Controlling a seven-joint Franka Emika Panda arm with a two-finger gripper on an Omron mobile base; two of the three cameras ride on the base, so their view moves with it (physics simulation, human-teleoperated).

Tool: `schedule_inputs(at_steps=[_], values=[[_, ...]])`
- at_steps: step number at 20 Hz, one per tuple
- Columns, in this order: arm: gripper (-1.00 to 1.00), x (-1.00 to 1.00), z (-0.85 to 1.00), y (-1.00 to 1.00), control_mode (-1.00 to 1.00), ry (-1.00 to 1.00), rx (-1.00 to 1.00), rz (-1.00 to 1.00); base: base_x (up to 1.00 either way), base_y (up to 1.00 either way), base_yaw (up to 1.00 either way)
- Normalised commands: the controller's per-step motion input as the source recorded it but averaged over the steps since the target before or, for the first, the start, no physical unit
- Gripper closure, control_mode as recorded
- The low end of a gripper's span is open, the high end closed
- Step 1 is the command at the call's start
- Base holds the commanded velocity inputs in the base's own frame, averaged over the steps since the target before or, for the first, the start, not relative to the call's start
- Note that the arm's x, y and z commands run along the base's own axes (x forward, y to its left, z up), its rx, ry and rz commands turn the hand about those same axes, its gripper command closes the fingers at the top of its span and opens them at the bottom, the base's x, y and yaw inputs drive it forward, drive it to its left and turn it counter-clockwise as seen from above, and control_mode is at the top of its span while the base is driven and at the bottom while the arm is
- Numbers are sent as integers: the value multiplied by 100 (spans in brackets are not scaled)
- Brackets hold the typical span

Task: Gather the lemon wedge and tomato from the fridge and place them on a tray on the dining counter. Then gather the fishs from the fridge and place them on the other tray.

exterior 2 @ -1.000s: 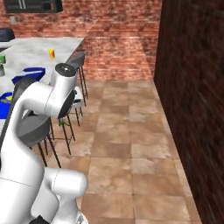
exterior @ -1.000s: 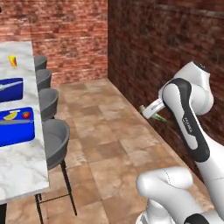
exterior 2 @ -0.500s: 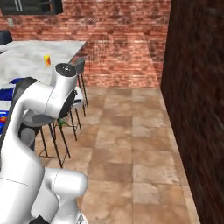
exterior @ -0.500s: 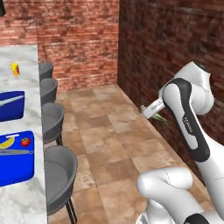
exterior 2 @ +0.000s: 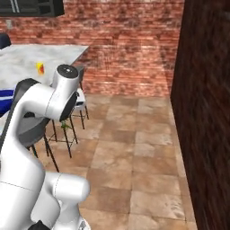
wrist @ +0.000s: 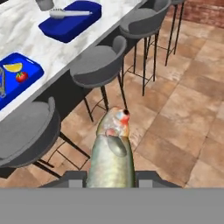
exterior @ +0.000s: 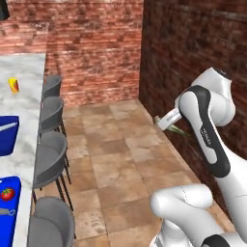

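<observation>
1. The fish (wrist: 111, 153), olive-tan with a reddish head, sits between the gripper (wrist: 109, 178) fingers, head pointing away from the hand; the fingers are partly closed on its body, so it is carried lengthwise and will not swing
2. In the left base view its tail end pokes out beside the wrist (exterior: 171, 126), high above the tiled floor, near the dark brick wall on the right
3. The tomato (wrist: 20, 77) and the lemon wedge (wrist: 12, 67) lie side by side in the near blue tray (wrist: 30, 83) on the dining counter (wrist: 26, 39), so the first half of the task looks done
4. A grey-silver thing rests at that tray's left edge; it is cut off and I cannot tell what it is
5. The far blue tray (wrist: 70, 27) holds a long thin silver utensil (wrist: 70, 13) across its top; judging by the task, this fish belongs there
6. Grey stools (wrist: 103, 68) line the counter's near side, so the arm will likely have to reach over them from the floor side
</observation>
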Motion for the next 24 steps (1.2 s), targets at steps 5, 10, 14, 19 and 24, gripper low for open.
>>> schedule_inputs(at_steps=[5, 10, 14, 19, 24], values=[[100, 0, 0, 0, 100, 0, 0, 0, 65, -45, 25], [100, 0, 0, 0, 100, 0, 0, 0, 52, -35, 35], [100, 0, 0, 0, 100, 0, 0, 0, 34, -36, 42], [100, 0, 0, 0, 100, 0, 0, 0, 28, -39, 47], [100, 0, 0, 0, 100, 0, 0, 0, 24, -35, 49]])
